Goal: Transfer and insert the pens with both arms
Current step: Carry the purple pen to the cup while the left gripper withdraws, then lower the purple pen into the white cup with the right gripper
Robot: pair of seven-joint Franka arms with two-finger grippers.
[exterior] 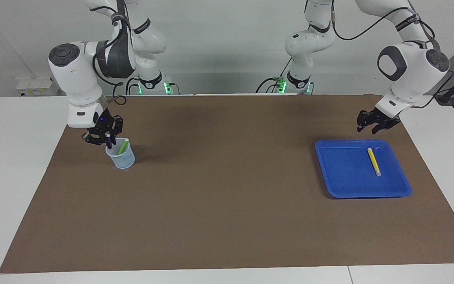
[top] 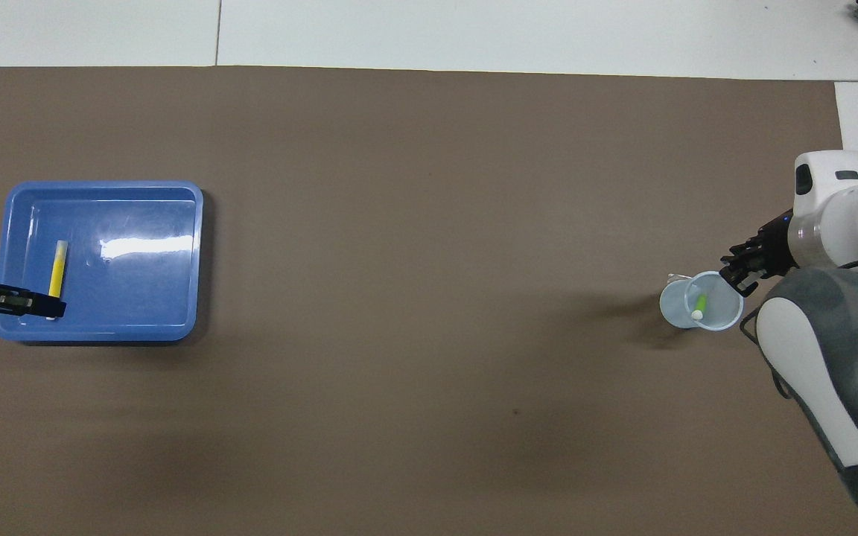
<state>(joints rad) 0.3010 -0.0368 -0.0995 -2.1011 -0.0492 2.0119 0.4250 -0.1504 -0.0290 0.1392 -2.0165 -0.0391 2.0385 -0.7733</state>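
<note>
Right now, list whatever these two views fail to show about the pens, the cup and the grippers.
- Purple pen: overhead view, hidden under the right gripper; in the facing view its lower end is lost at the cup rim, so whether it is inside yet is unclear.
- Left gripper: overhead view, only the arm behind the fingers cut off by the frame edge.
- Yellow pen in the blue tray: overhead view, near end covered by the left gripper.
</note>
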